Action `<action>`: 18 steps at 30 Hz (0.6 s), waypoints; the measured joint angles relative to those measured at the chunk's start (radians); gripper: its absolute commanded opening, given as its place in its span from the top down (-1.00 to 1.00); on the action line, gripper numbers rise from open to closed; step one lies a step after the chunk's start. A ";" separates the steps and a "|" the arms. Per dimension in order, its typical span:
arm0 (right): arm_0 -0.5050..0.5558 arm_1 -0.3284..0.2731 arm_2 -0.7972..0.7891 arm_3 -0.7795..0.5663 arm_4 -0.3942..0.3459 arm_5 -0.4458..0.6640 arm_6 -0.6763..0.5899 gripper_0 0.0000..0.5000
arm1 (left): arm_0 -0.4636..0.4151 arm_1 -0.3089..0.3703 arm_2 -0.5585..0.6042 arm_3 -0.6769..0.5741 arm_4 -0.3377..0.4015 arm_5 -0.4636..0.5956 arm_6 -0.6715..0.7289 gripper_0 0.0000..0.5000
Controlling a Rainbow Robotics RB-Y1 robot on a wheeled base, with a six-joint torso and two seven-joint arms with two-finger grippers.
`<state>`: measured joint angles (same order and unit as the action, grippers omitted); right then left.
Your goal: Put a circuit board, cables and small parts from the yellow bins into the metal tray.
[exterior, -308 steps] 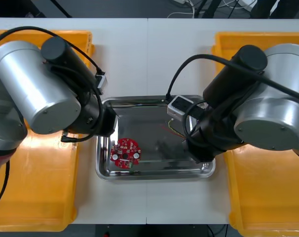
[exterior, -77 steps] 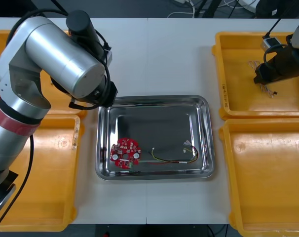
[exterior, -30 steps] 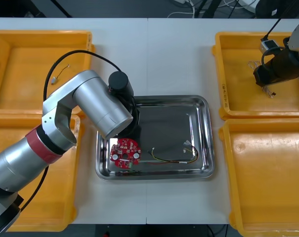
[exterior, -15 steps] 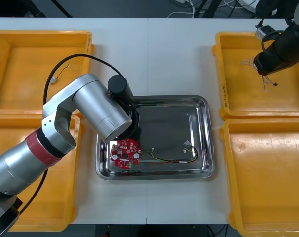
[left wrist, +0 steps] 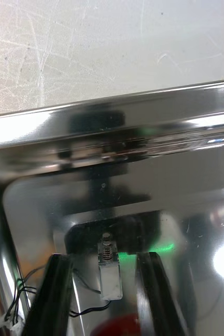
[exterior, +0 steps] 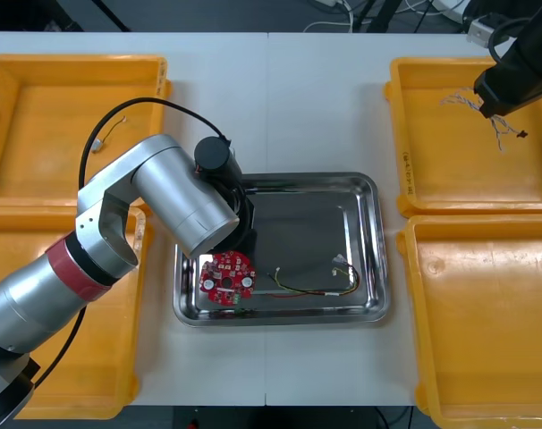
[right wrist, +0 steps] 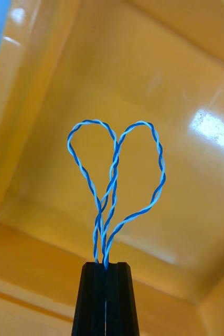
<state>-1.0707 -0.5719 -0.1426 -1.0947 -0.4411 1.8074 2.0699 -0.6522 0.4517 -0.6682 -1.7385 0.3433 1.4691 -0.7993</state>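
Two hands, two jobs. The right hand (right wrist: 105,266), at the upper right of the front view, is pinched tight on the twisted blue and white cable (right wrist: 114,173). It grips the gathered strands, so both loops hang free over the upper-right yellow bin (exterior: 412,170); held this way, the cable should carry without snagging. The left hand (left wrist: 102,257) sits low over the upper-left part of the metal tray (exterior: 371,234). Its fingers (left wrist: 59,273) are spread wide either side of a small metal part (left wrist: 109,273) with thin black leads, which lies on the tray floor touching neither. Lower in the tray lie the round red circuit board (exterior: 228,275) and the red and yellow cable (exterior: 311,288), leaving the tray's upper right bare.
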 measured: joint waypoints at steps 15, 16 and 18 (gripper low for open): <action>0.140 0.040 -0.002 -0.396 -0.038 0.108 -0.002 1.00 | 0.000 0.010 0.000 0.000 0.000 -0.002 0.000 -1.00; 0.151 0.048 -0.002 -0.420 -0.042 0.108 -0.002 1.00 | 0.000 0.011 0.000 0.000 0.000 -0.003 0.000 -1.00; 0.173 0.062 0.000 -0.459 -0.050 0.108 -0.002 1.00 | 0.000 0.013 0.000 0.000 0.000 -0.006 0.000 -1.00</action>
<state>-0.8980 -0.5096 -0.1429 -1.5540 -0.4907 1.9151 2.0677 -0.6522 0.4649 -0.6682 -1.7385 0.3433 1.4633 -0.7993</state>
